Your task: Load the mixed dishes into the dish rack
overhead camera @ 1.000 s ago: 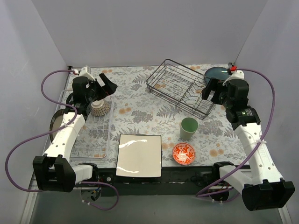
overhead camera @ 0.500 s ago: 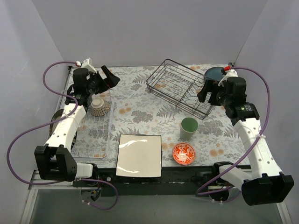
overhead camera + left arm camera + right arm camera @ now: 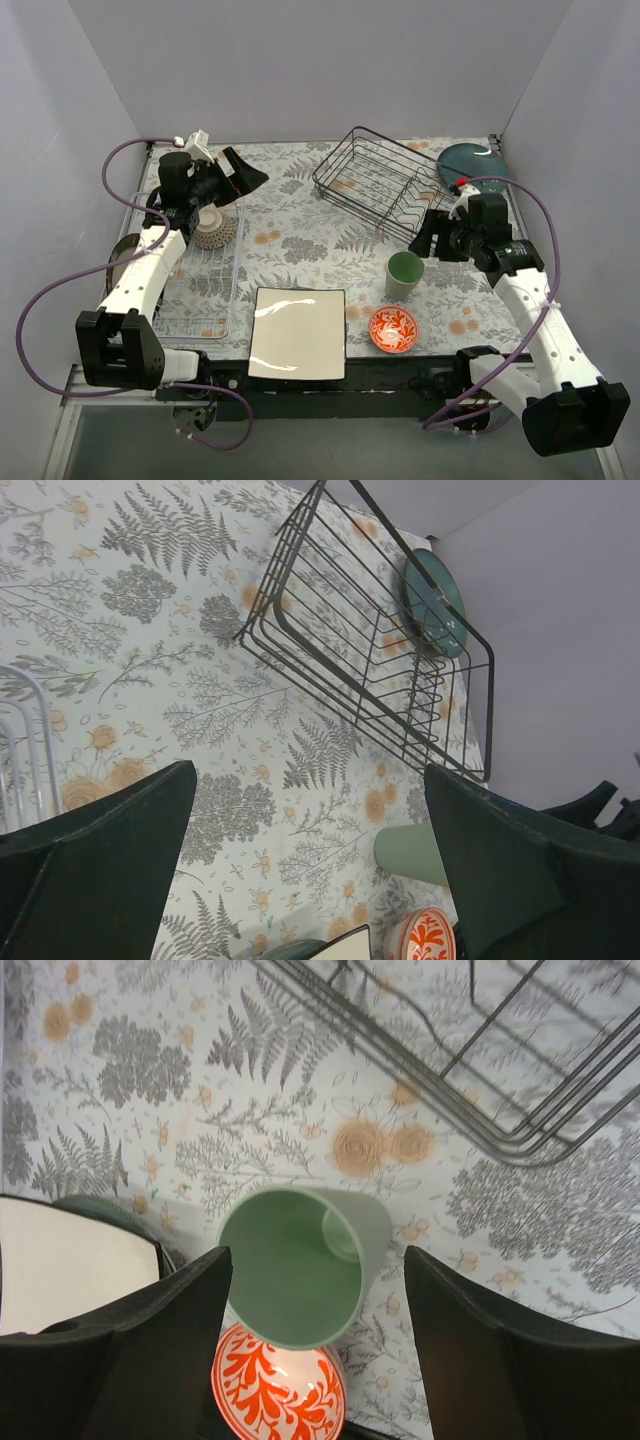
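Note:
The black wire dish rack [image 3: 385, 190] stands at the back right, with nothing in it. The pale green cup [image 3: 404, 273] stands upright in front of it, with the red-orange bowl [image 3: 393, 329] just nearer. The large white square plate [image 3: 298, 333] lies at the front centre, with a dark green rim [image 3: 95, 1207] showing under it. My right gripper [image 3: 425, 235] is open and hovers just above the cup [image 3: 300, 1260], a finger to either side of it. My left gripper [image 3: 245, 172] is open and empty, high at the back left, facing the rack [image 3: 370, 640].
A pale wire tray [image 3: 195, 275] lies on the left with a small patterned bowl [image 3: 212, 230] on it. A round plate [image 3: 120, 255] sticks out at the tray's left edge. A dark teal round plate [image 3: 470, 160] lies behind the rack. Grey walls close in the table.
My right gripper has moved forward and left, from the rack's right end down to over the cup. My left gripper has swung a little back and right, away from the wire tray.

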`<action>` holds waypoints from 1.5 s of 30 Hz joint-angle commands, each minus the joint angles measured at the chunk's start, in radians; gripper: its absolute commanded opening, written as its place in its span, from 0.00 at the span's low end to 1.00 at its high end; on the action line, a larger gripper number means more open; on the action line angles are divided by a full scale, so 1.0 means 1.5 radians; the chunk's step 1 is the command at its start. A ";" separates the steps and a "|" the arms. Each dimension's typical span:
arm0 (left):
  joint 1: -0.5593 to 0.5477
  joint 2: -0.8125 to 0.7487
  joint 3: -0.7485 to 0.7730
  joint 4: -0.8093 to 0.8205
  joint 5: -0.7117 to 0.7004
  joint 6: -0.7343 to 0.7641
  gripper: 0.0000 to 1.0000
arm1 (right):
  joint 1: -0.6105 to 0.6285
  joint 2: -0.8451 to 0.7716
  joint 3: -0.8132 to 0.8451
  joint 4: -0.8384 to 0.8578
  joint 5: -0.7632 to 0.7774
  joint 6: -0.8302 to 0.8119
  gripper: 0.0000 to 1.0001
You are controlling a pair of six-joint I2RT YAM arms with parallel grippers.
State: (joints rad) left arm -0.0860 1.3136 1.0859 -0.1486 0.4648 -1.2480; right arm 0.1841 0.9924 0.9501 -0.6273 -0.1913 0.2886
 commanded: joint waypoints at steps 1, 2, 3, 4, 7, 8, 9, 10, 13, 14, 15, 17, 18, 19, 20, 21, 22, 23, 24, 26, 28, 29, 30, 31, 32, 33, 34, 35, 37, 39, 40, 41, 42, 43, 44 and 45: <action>-0.007 0.014 0.008 0.037 0.082 -0.032 0.98 | 0.010 -0.037 -0.036 0.010 -0.046 0.023 0.77; -0.014 0.027 0.011 0.040 0.095 -0.033 0.98 | 0.016 -0.036 -0.040 0.004 -0.054 0.021 0.77; -0.020 0.033 0.011 0.042 0.093 -0.033 0.98 | 0.021 -0.034 -0.044 0.003 -0.050 0.014 0.77; -0.026 0.041 0.012 0.046 0.087 -0.031 0.98 | 0.025 -0.032 -0.047 -0.001 -0.042 0.009 0.77; -0.047 0.073 0.030 0.053 0.080 -0.039 0.98 | 0.030 -0.019 -0.045 -0.033 -0.002 0.000 0.77; -0.057 0.080 0.036 0.053 0.079 -0.040 0.98 | 0.031 -0.017 -0.043 -0.044 0.001 -0.002 0.77; -0.064 0.095 0.042 0.053 0.077 -0.040 0.98 | 0.031 -0.016 -0.044 -0.045 0.002 -0.001 0.77; -0.071 0.101 0.048 0.054 0.070 -0.038 0.98 | 0.031 -0.015 -0.046 -0.045 0.004 -0.001 0.77; -0.091 0.123 0.062 0.055 0.059 -0.033 0.98 | 0.031 -0.009 -0.068 -0.039 0.008 0.001 0.76; -0.094 0.127 0.066 0.057 0.060 -0.034 0.98 | 0.032 -0.003 -0.072 -0.037 0.008 0.001 0.76; -0.097 0.132 0.069 0.058 0.060 -0.034 0.98 | 0.032 0.001 -0.081 -0.030 0.006 0.002 0.75; -0.104 0.145 0.074 0.062 0.060 -0.035 0.98 | 0.034 0.009 -0.092 -0.020 0.003 0.004 0.74; -0.107 0.149 0.076 0.063 0.060 -0.034 0.98 | 0.035 0.011 -0.105 -0.005 0.000 0.006 0.71; -0.111 0.157 0.079 0.063 0.060 -0.034 0.98 | 0.037 0.013 -0.110 0.001 -0.001 0.006 0.69; -0.112 0.162 0.081 0.065 0.062 -0.036 0.98 | 0.036 0.015 -0.115 0.009 -0.001 0.007 0.67; -0.115 0.165 0.085 0.068 0.064 -0.036 0.98 | 0.037 0.017 -0.121 0.016 -0.001 0.007 0.65; -0.118 0.173 0.087 0.069 0.064 -0.038 0.98 | 0.038 0.019 -0.126 0.026 0.003 0.008 0.62; -0.119 0.177 0.089 0.071 0.067 -0.039 0.98 | 0.037 0.024 -0.126 0.029 0.022 0.015 0.56; -0.121 0.183 0.099 0.071 0.071 -0.040 0.98 | 0.037 0.031 -0.114 0.023 0.043 0.016 0.39; -0.122 0.187 0.104 0.070 0.072 -0.040 0.98 | 0.038 0.041 -0.085 0.014 0.064 0.016 0.24; -0.123 0.187 0.115 0.070 0.071 -0.038 0.98 | 0.038 0.049 -0.063 0.006 0.064 0.011 0.03; -0.122 0.186 0.120 0.063 0.070 -0.032 0.98 | 0.038 0.057 -0.038 0.003 0.059 0.010 0.01; -0.123 0.188 0.127 0.059 0.066 -0.030 0.98 | 0.037 0.061 -0.027 -0.002 0.056 0.005 0.01; -0.122 0.188 0.138 0.049 0.065 -0.027 0.98 | 0.038 0.064 -0.016 -0.007 0.053 0.004 0.01; -0.122 0.188 0.144 0.046 0.064 -0.024 0.98 | 0.038 0.070 0.011 -0.014 0.047 0.003 0.01; -0.123 0.186 0.148 0.043 0.064 -0.021 0.98 | 0.038 0.071 0.021 -0.016 0.042 0.000 0.01; -0.123 0.185 0.152 0.040 0.064 -0.019 0.98 | 0.038 0.073 0.035 -0.015 0.035 0.000 0.01; -0.122 0.183 0.160 0.037 0.066 -0.019 0.98 | 0.038 0.076 0.049 -0.016 0.014 -0.002 0.01; -0.123 0.180 0.170 0.033 0.075 -0.020 0.98 | 0.037 0.079 0.095 -0.011 -0.015 -0.003 0.01; -0.122 0.179 0.195 0.014 0.079 -0.024 0.98 | 0.038 0.083 0.137 0.016 -0.073 -0.002 0.01; -0.122 0.183 0.210 0.000 0.078 -0.031 0.98 | 0.038 0.084 0.149 0.033 -0.092 0.000 0.01; -0.122 0.187 0.225 -0.031 0.083 -0.033 0.98 | 0.038 0.086 0.162 0.051 -0.133 0.008 0.01; -0.123 0.190 0.258 -0.044 0.091 -0.036 0.98 | 0.038 0.087 0.173 0.068 -0.153 0.010 0.01; -0.123 0.198 0.270 -0.055 0.103 -0.052 0.98 | 0.038 0.089 0.192 0.114 -0.174 0.014 0.01; -0.122 0.201 0.280 -0.062 0.133 -0.066 0.98 | 0.038 0.094 0.198 0.137 -0.216 0.021 0.01; -0.123 0.205 0.295 -0.062 0.157 -0.078 0.98 | 0.038 0.095 0.202 0.167 -0.239 0.026 0.01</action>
State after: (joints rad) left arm -0.2657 1.6196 1.4223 -0.1757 0.5816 -1.3113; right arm 0.2379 1.1225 1.1713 -0.5819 -0.3294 0.3004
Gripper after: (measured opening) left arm 0.982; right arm 0.076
